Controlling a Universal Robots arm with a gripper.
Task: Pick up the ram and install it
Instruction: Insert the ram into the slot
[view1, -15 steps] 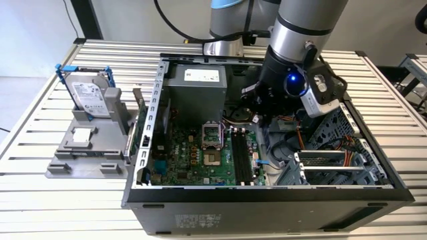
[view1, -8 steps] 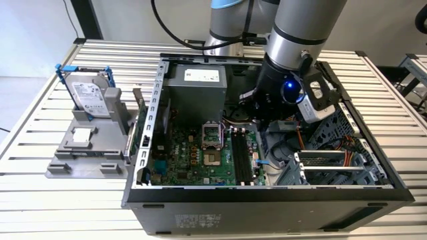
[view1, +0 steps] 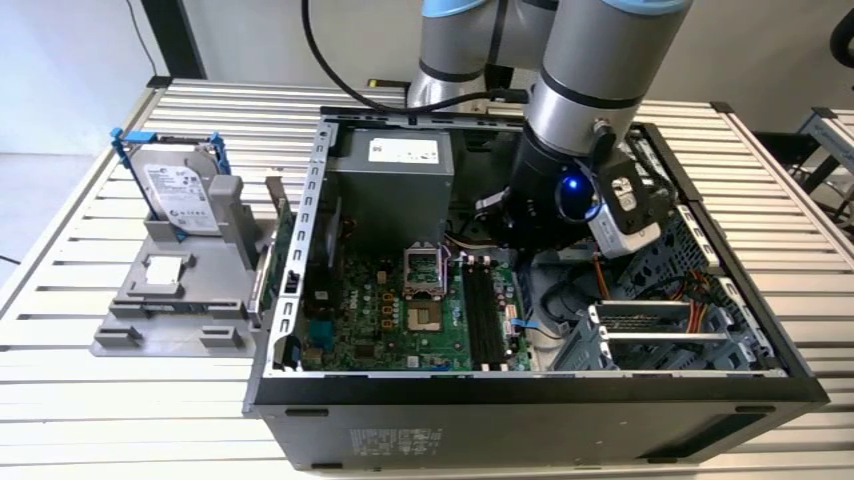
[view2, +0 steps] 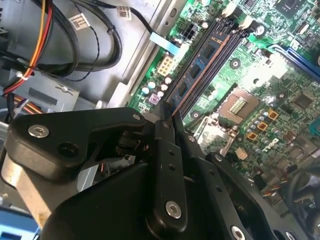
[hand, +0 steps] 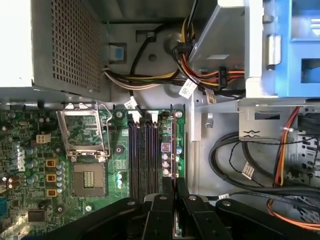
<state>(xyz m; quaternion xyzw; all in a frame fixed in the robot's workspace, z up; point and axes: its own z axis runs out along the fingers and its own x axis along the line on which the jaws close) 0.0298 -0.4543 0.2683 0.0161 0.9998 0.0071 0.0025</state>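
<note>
Inside the open computer case (view1: 320, 250), right of centre in the exterior view, the gripper (view2: 169, 116) hangs low over the green motherboard (view1: 387, 320). Its jaws are nearly closed, pinching the end of the ram (view2: 202, 60), a thin blue stick lying along the black memory slots (hand: 145, 155) toward the frame's upper right in the second wrist view.
</note>
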